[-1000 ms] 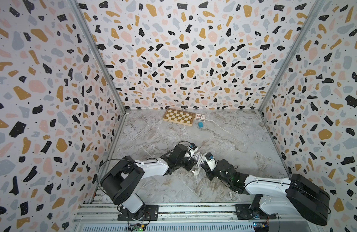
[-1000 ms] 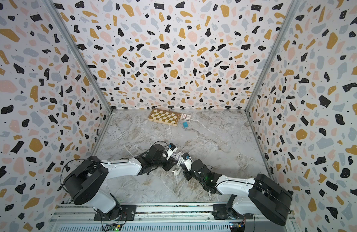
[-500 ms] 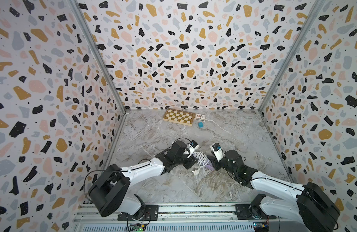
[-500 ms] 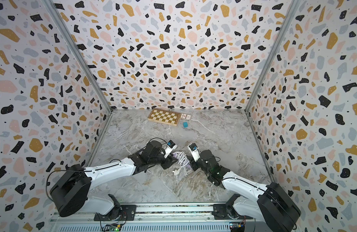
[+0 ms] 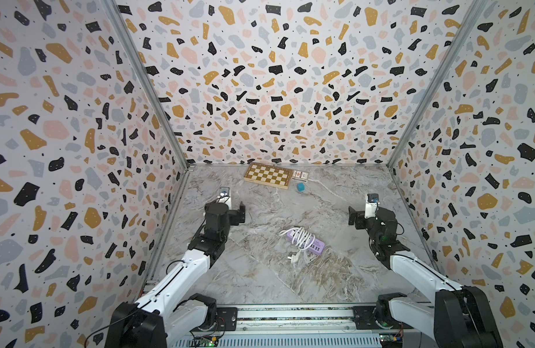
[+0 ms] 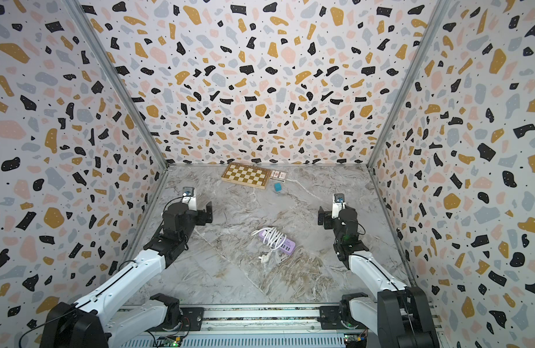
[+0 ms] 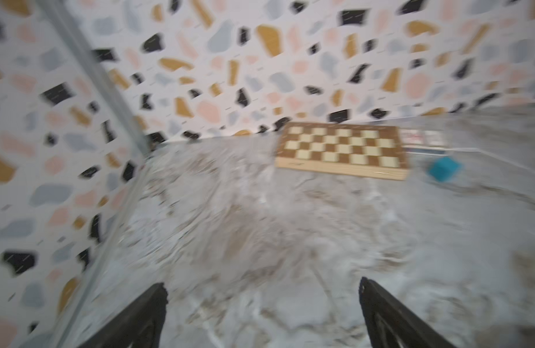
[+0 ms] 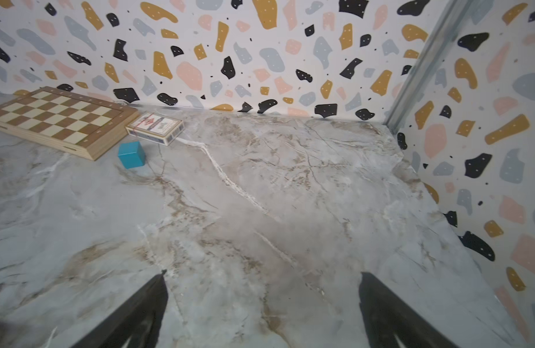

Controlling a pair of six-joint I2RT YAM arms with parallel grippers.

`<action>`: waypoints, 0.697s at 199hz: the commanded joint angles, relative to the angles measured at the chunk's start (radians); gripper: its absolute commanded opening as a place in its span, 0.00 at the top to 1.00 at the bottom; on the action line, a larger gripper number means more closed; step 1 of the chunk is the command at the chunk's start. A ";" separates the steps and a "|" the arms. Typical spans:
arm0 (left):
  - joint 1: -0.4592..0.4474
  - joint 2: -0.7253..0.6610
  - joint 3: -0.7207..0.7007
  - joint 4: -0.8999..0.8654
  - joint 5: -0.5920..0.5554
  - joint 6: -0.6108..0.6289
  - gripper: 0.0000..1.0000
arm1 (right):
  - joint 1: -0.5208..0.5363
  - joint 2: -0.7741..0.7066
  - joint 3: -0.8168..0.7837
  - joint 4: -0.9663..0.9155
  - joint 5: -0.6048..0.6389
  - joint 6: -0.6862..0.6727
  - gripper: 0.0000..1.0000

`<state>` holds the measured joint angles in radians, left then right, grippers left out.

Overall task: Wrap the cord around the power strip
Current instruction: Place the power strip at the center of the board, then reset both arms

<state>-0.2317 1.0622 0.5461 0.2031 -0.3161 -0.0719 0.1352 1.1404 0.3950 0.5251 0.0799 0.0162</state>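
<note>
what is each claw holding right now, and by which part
Nothing. The left claw and right claw are open and empty; the power strip lies free on the table, the cord wound round it.

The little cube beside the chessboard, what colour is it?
The cube is teal blue, clearest in the right wrist view.

free: floor (image 5: 260,277) around power strip (image 5: 318,243) | obstacles: chessboard (image 5: 267,180), cube (image 5: 300,187) by far wall (image 5: 275,120)

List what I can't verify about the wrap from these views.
Underside of the power strip: hidden by its own body in both top views, so cord turns beneath are uncountable.
Prongs of the plug: too small in top views.
Wrist views: strip outside both; left one blurred.
</note>
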 commanded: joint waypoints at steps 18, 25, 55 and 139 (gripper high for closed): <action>0.093 0.161 -0.125 0.296 -0.038 0.029 0.01 | -0.026 0.129 -0.191 0.479 -0.030 -0.102 0.00; 0.100 0.211 -0.127 0.341 -0.019 0.050 0.01 | -0.034 0.150 -0.181 0.496 -0.059 -0.098 0.00; 0.150 0.354 -0.160 0.546 0.051 0.053 0.01 | -0.078 0.326 -0.209 0.727 -0.215 -0.082 0.00; 0.165 0.378 -0.238 0.697 0.172 0.083 0.01 | -0.103 0.341 -0.178 0.684 -0.247 -0.062 0.00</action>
<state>-0.0750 1.4425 0.2955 0.8215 -0.1787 -0.0025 0.0410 1.4799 0.1780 1.2140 -0.1852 -0.0696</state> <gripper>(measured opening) 0.993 0.998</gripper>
